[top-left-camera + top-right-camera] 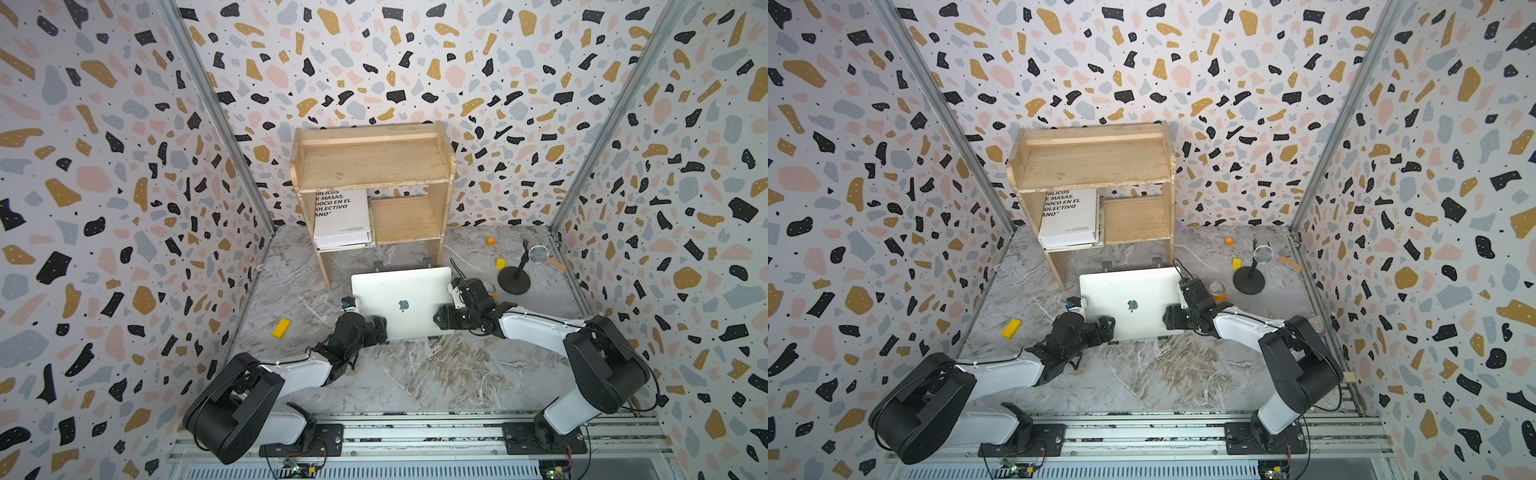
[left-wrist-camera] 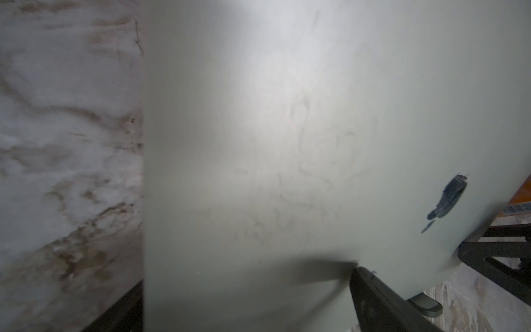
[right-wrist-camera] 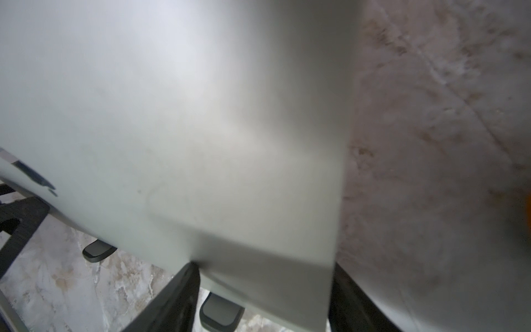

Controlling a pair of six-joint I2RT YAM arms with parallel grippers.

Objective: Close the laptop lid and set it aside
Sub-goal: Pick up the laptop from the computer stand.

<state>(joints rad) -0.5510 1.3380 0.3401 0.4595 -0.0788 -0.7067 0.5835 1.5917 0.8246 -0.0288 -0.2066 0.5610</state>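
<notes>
"Where's the laptop (image 1: 401, 303)?"

"Centre of the frame, just below the shelf (image 1: 370, 166); lid (image 2: 287, 143) shut, logo up; a black stand (image 2: 494, 258) under it on the desk (image 1: 415, 374)."

"And the tools?"

"Left tool (image 1: 363, 316) wide, straddling the left edge; right tool (image 1: 449, 302) jaws apart across the right edge; whether either presses, I can't tell."

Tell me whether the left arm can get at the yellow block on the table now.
Probably yes: the yellow block lies on the table close to the open left gripper, with nothing between them.
</notes>
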